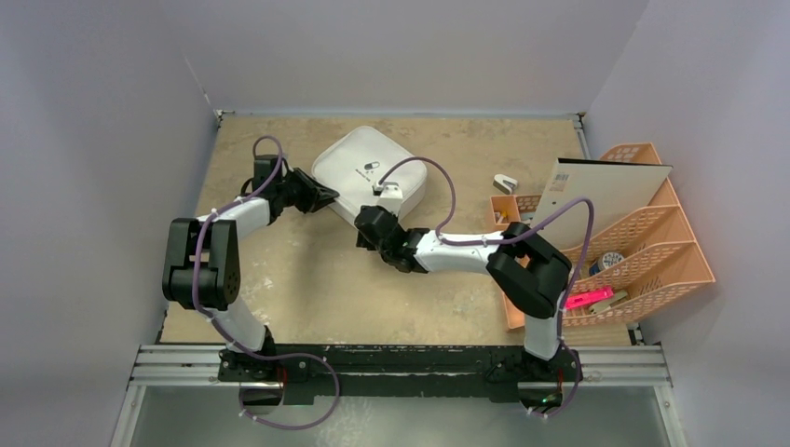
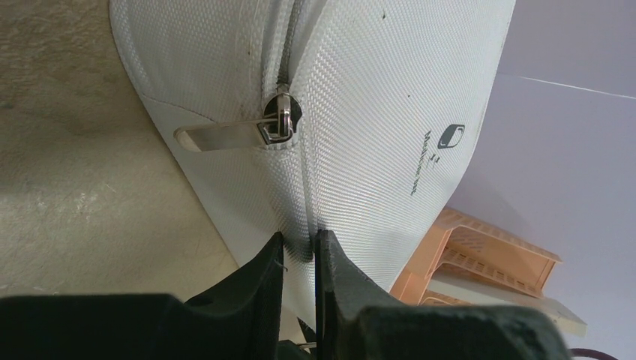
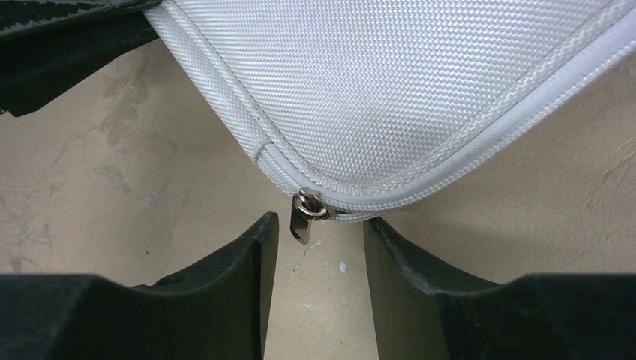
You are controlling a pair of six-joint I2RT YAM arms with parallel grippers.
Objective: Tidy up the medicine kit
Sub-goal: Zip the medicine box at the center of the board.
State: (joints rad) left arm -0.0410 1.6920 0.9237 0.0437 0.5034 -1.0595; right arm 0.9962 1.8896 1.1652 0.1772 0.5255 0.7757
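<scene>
Left claw [image 2: 300, 238] pinches medicine kit [image 2: 360, 90] (right claw [image 3: 321, 222] astride zipper pull [image 3: 303, 219])

medicine kit [image 1: 354, 169] left of organizer [image 1: 667, 229]

medicine kit [image 2: 360, 90] lettering [image 2: 418, 163] illegibly small

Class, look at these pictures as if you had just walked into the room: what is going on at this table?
Two robot arms are working on the white medicine kit, which lies closed on the table. The left hand is pinched onto the kit's edge at the zipper seam, apparently steadying it. The right hand is open at the near corner, with its fingers on either side of a small metal zipper pull, not yet closed on it. Unzipping looks like the next step. The orange organizer at the right is untouched.
</scene>
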